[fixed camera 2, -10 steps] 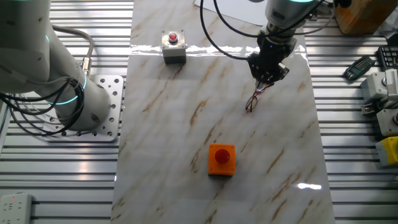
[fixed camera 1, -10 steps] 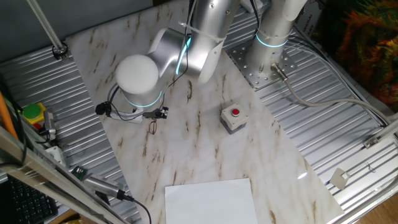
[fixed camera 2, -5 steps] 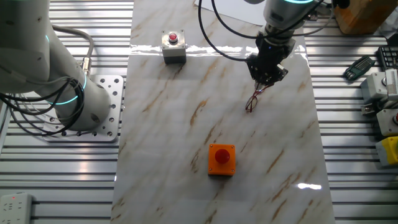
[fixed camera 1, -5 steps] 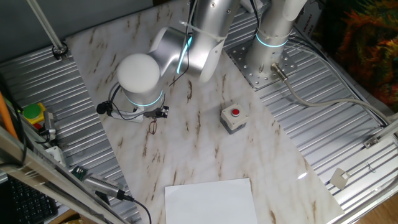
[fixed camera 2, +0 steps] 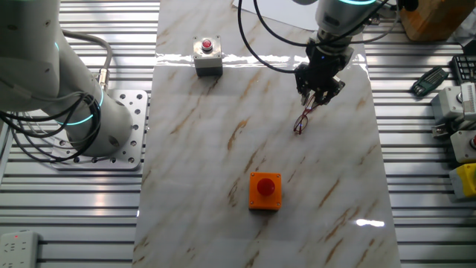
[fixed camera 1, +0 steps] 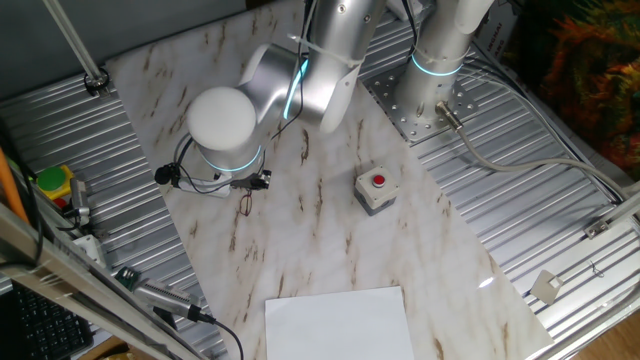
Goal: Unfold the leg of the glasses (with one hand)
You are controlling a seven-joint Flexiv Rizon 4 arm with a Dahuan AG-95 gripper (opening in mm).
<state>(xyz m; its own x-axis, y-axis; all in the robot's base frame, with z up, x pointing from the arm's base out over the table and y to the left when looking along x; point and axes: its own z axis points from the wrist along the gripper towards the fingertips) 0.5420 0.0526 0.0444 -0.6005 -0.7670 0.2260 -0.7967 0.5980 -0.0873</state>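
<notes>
The glasses (fixed camera 2: 303, 121) lie on the marble table (fixed camera 2: 223, 149), a thin dark reddish wire frame; in the one fixed view they show as a small dark shape (fixed camera 1: 245, 205). The leg (fixed camera 2: 310, 111) runs up from the frame towards my gripper (fixed camera 2: 315, 95). The gripper hangs at the leg's upper end, and its two fingers stand slightly apart with the leg held between them. In the one fixed view the arm's white-capped wrist (fixed camera 1: 222, 120) hides the gripper.
A grey button box with a red button (fixed camera 2: 207, 56) (fixed camera 1: 374, 188) stands on the table. An orange box with a red button (fixed camera 2: 265, 190) sits towards the near side. A white sheet (fixed camera 1: 340, 320) lies at the table's edge. A second arm's base (fixed camera 1: 437, 60) is bolted beside the table.
The gripper has not moved and its fingers hold the leg. The glasses have stayed in place.
</notes>
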